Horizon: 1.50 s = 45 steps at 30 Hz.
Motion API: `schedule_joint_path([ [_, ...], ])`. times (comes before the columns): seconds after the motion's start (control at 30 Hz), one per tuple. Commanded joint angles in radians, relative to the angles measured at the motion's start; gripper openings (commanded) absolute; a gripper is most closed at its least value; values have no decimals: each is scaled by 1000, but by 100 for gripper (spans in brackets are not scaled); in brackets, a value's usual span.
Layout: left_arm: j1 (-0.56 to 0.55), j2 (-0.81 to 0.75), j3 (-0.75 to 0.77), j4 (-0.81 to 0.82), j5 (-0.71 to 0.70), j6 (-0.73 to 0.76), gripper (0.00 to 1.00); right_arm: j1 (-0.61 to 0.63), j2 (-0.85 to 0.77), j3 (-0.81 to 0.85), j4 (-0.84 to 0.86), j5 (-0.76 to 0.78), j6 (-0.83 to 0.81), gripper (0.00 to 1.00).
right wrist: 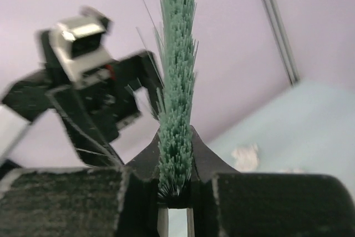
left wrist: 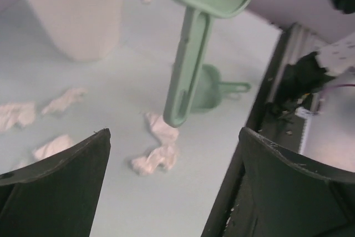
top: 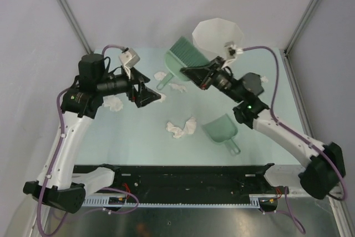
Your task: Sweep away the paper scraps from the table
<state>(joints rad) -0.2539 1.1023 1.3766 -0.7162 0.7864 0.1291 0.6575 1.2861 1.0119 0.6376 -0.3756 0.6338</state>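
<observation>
Table (top: pixel 138 142), pale mint, bears the bin, dustpan and paper scraps.
Bin (top: pixel 218 36), white, stands at the far right.
Brush (top: pixel 180 55), green: its bristle head is pinched in the narrow jaws of the right gripper (top: pixel 188 73), and the handle slants down toward the left arm.
Left gripper (top: pixel 152 97): jaws wide, empty, just beside the handle tip.
Dustpan (top: pixel 221 128) lies untouched at the near right.
Paper scraps (top: pixel 182 127) are scattered mid-table, nearward of the brush and between both arms.
Only the right wrist view shows bristles between the fingers. The left wrist view sets the handle tip above one wad.
</observation>
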Motion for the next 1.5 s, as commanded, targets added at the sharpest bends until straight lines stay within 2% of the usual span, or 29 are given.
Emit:
schedule_joint_path([
  [0.0, -4, -16, 116, -8, 309, -19, 99, 13, -119, 7, 157, -48, -14, 0],
  [0.1, -22, 1, 188, -6, 353, -66, 87, 45, -137, -16, 229, -11, 4, 0],
  [0.13, -24, 8, 203, -6, 367, -95, 73, 56, -143, -24, 255, 4, 3, 0],
  [0.23, -36, 5, 234, -2, 413, -123, 56, 86, -156, -53, 315, 70, 12, 0],
  [0.33, -45, -8, 246, 7, 409, -149, 54, 96, -154, -79, 373, 101, 46, 0],
  [0.4, -54, -12, 256, 14, 416, -157, 50, 103, -149, -93, 392, 127, 52, 0],
  [0.43, -59, -10, 256, 17, 410, -163, 43, 111, -146, -96, 405, 138, 52, 0],
  [0.67, -87, 13, 225, 26, 409, -172, 30, 113, -139, -98, 435, 141, 60, 0],
  [0.77, -94, 14, 230, 29, 387, -174, 10, 114, -134, -98, 422, 141, 61, 0],
  [0.8, -94, 16, 230, 31, 383, -174, 0, 114, -134, -98, 412, 141, 58, 0],
  [0.87, -94, 10, 219, 32, 358, -177, 0, 110, -137, -98, 378, 148, 47, 0],
  [0.9, -94, 1, 213, 32, 329, -177, 0, 113, -154, -96, 296, 161, 35, 0],
  [0.93, -94, -7, 204, 32, 289, -174, 0, 113, -168, -96, 231, 217, 2, 12],
  [0.97, -93, -13, 182, 32, 166, -157, 0, 114, -186, -96, 161, 254, -37, 31],
  [1.0, -93, -36, 171, 17, 80, -135, 0, 117, -227, -93, -13, 352, -75, 62],
  [1.03, -93, -41, 164, 2, -8, -100, 0, 120, -246, -88, -115, 421, -153, 72],
  [1.07, -93, -42, 153, -18, -238, -39, 0, 129, -264, -72, -218, 485, -187, 87],
  [1.1, -93, -36, 142, -41, -351, -11, 0, 129, -293, -65, -407, 589, -212, 98],
  [1.17, -93, -36, 78, -42, -631, 88, 0, 129, -315, -44, -591, 671, -250, 100],
  [1.2, -93, -32, 53, -39, -713, 116, 0, 129, -323, -35, -772, 732, -252, 100],
  [1.33, -81, -13, -86, -39, -913, 243, 0, 129, -317, -9, -1162, 810, -169, 100],
  [1.37, -77, -1, -103, -40, -943, 254, 0, 129, -305, -6, -1299, 814, -101, 100],
  [1.43, -65, 10, -137, -38, -1018, 283, 0, 131, -250, -4, -1435, 816, -25, 100],
  [1.47, -59, 24, -143, -38, -1039, 290, 0, 137, -222, -6, -1560, 808, 33, 100],
])
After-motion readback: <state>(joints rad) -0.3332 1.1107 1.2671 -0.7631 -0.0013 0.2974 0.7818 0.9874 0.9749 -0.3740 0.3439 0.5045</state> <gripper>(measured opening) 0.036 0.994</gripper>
